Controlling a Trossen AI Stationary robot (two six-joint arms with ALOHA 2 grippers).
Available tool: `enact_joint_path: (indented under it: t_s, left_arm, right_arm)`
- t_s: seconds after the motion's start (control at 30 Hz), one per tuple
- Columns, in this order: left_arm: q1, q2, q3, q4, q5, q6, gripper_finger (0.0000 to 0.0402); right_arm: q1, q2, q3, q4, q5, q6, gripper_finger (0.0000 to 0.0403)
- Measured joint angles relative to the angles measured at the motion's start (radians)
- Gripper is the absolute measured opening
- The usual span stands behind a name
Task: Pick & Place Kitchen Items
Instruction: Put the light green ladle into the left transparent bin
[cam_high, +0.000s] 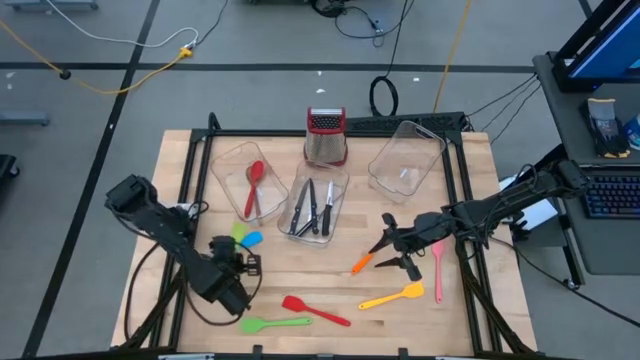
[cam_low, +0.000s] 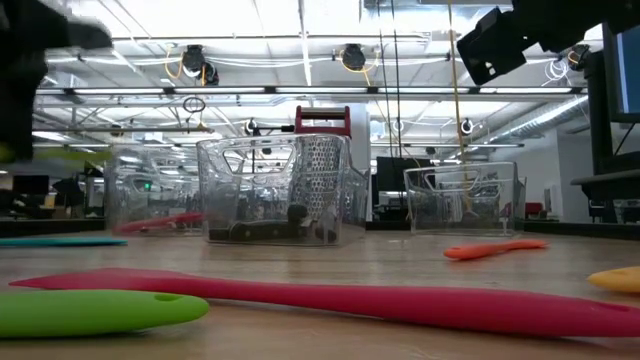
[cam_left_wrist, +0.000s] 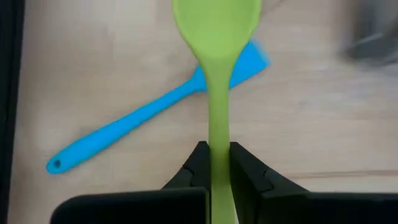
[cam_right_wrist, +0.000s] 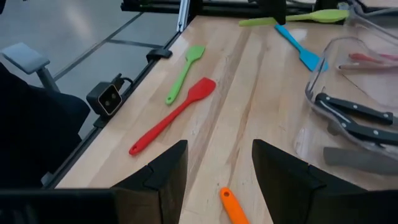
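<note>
A green spoon (cam_left_wrist: 216, 37) is clamped by its handle between the left gripper's (cam_left_wrist: 217, 158) jaws; the right gripper (cam_right_wrist: 219, 163) is held open above an orange utensil (cam_right_wrist: 231, 205).

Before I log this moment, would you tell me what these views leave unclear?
- Green spoon: left gripper hides the handle end, left wrist view.
- Orange utensil: cut by the edge, right wrist view.
- Knives: blurred behind the tub wall, low view; count unclear.
</note>
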Motion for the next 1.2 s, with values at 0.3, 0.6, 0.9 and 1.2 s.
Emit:
enact_joint_path:
  t_s: [0.3, 0.6, 0.9, 1.2]
  left_arm:
    - [-0.037, -0.057, 0.196, -0.196, -0.395, 0.113, 0.0018]
    - [0.05, -0.222, 0.197, -0.274, -0.51, 0.217, 0.0018]
    - [0.297, -0.37, 0.196, -0.273, -0.55, 0.388, 0.0018]
    - [0.566, -0.371, 0.196, -0.271, -0.474, 0.471, 0.0018]
  right_arm:
    - [0.0, 0.0, 0.001, 0.007, 0.0, 0.0, 0.0173]
    - [0.0, 0.0, 0.001, 0.007, -0.002, 0.0, 0.0173]
    - [0.0, 0.0, 0.001, 0.007, -0.002, 0.0, 0.0173]
    - [0.0, 0.0, 0.0, 0.006, -0.003, -0.003, 0.0172]
